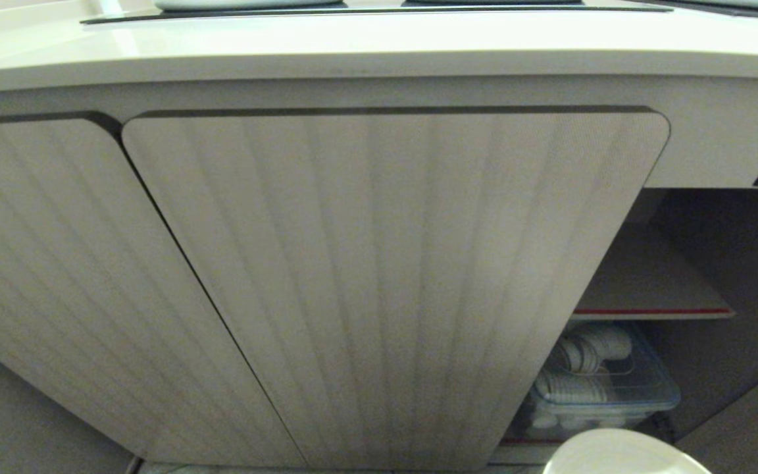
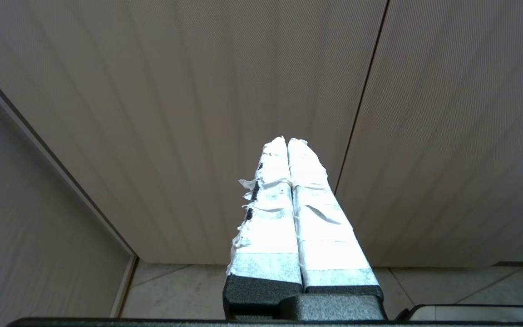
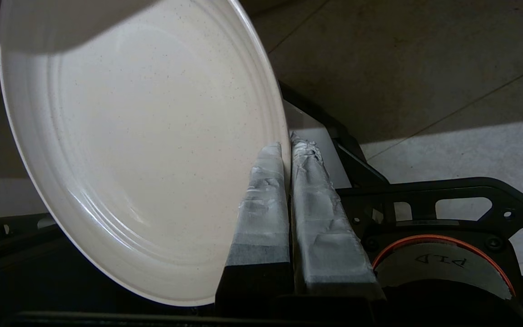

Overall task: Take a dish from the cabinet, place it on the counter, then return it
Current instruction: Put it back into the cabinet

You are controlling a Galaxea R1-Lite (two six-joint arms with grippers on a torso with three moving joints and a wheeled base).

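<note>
We see the dish (image 3: 143, 154) as glossy, faintly speckled ceramic, the cabinet (image 1: 379, 276) door matt and finely ribbed, the table (image 1: 379, 49) smooth with a soft sheen, and wrinkled white tape on the fingers (image 2: 275, 218).

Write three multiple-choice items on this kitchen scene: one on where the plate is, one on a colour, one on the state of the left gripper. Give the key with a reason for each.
1. Where is the dish?
A. On the counter
B. Pinched at its rim by the right gripper
C. On the cabinet's upper shelf

2. What colour is the stripe on the front edge of the shelf inside the cabinet?
A. Red
B. Green
C. Blue

3. How is the left gripper?
A. Wide open
B. Shut on a cup
C. Shut, holding nothing

Key:
1 B, because the right wrist view shows both taped fingers clamped on the dish's rim, above the floor.
2 A, because the head view shows a red line along the shelf's front edge.
3 C, because the left wrist view shows its fingers pressed together, with only ribbed door panels beyond them.
</note>
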